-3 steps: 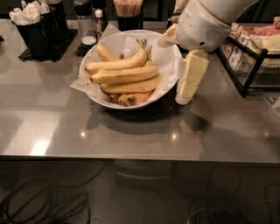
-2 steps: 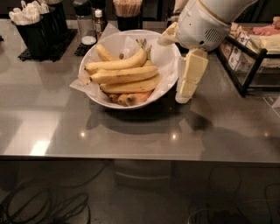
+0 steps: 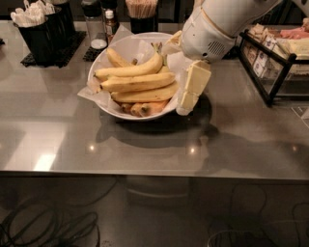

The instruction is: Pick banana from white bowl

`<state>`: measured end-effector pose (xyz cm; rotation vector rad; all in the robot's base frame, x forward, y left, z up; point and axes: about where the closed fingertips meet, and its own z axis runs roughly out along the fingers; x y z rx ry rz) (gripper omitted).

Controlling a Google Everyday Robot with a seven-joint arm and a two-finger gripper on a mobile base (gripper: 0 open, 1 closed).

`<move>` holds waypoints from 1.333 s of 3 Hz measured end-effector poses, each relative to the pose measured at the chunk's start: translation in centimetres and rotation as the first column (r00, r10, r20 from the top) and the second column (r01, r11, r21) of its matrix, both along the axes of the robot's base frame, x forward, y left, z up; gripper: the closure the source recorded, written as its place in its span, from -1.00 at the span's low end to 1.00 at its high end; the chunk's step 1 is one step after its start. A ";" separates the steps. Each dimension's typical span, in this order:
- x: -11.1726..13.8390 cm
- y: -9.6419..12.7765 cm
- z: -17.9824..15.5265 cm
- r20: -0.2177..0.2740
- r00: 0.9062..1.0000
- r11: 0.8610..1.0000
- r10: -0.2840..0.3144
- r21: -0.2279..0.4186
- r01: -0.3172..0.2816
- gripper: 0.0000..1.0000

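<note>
The white bowl [image 3: 104,58] stands on the grey table, lined with crinkled white paper and holding several bananas. The long, nearly straight yellow banana [image 3: 137,82] lies across the middle of the pile. A curved banana with an upturned stem lies above it, and short orange-tinged ones lie below at the front. My gripper [image 3: 192,88] hangs from the white arm at the bowl's right rim, beside the right ends of the bananas. It holds nothing that I can see.
A black caddy with white packets [image 3: 41,26] stands at the back left. Shakers [image 3: 94,21] and a cup of sticks [image 3: 141,12] stand behind the bowl. A black wire rack with packets [image 3: 275,58] stands at the right.
My gripper has moved a little to the left, from just right of the bowl to its right rim. The bananas have not moved.
</note>
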<state>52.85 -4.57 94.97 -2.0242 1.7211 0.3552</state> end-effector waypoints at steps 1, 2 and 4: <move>1.7 2.9 -1.1 -0.015 0.998 0.998 0.062 0.023 -0.062 -1.00; 1.9 3.2 -1.2 -0.016 0.998 0.997 0.067 0.025 -0.067 -0.63; 2.7 4.0 -1.3 -0.010 0.996 0.996 0.084 0.029 -0.084 -0.78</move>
